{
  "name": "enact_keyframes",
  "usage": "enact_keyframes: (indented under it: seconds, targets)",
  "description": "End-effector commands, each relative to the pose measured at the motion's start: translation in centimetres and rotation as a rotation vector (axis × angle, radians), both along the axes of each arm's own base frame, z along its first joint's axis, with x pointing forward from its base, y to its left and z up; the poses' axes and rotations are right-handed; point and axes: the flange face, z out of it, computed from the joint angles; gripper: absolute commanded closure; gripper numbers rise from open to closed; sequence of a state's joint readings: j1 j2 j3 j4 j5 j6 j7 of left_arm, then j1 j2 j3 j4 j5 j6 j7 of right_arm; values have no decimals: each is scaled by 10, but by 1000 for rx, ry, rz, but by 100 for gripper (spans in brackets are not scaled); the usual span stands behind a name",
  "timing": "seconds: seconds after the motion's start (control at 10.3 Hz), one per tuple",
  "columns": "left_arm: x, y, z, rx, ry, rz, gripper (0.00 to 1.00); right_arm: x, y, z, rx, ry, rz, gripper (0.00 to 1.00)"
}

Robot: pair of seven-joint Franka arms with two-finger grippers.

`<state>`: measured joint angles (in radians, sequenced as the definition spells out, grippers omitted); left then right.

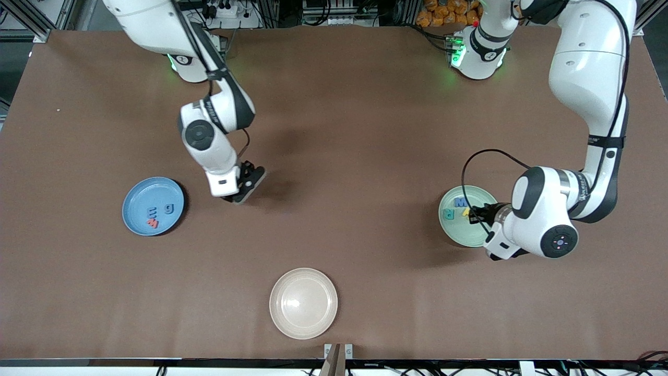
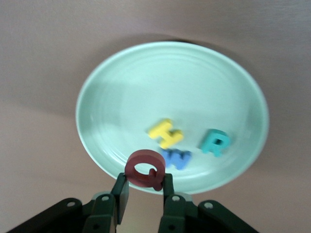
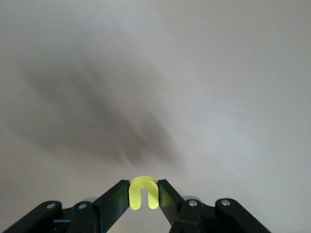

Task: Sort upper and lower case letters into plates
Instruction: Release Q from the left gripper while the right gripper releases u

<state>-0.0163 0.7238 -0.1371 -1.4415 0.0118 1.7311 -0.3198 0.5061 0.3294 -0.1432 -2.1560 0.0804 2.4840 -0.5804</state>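
Left pincer (image 2: 144, 187) clamps red Q (image 2: 145, 170) over green plate (image 2: 97, 92), right of front frame. Right pincer (image 3: 144, 195) grips yellow letter (image 3: 144, 192) above counter (image 1: 334, 130), beside blue plate (image 1: 136, 201).

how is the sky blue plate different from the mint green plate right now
The sky blue plate lies toward the right arm's end of the table; the mint green plate lies toward the left arm's end. The blue one shows about three letters, the green one three: H, W, R. The left gripper holds a red Q over the green plate; nothing hangs over the blue. Both are round and rimmed.
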Motion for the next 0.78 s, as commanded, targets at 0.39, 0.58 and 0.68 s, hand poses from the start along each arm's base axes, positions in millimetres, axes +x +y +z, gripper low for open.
enact_keyframes:
  seconds: [0.39,0.58,0.68]
  targets:
    - [-17,9,-25,-17,-14,-34,0,53,-224,23,-4,83,-271,100]
    - [-17,5,-24,-18,-15,-37,0,51,-254,12,-4,94,-322,98]
    - [-17,3,-23,-19,-18,-38,0,52,-254,9,-4,87,-326,55]
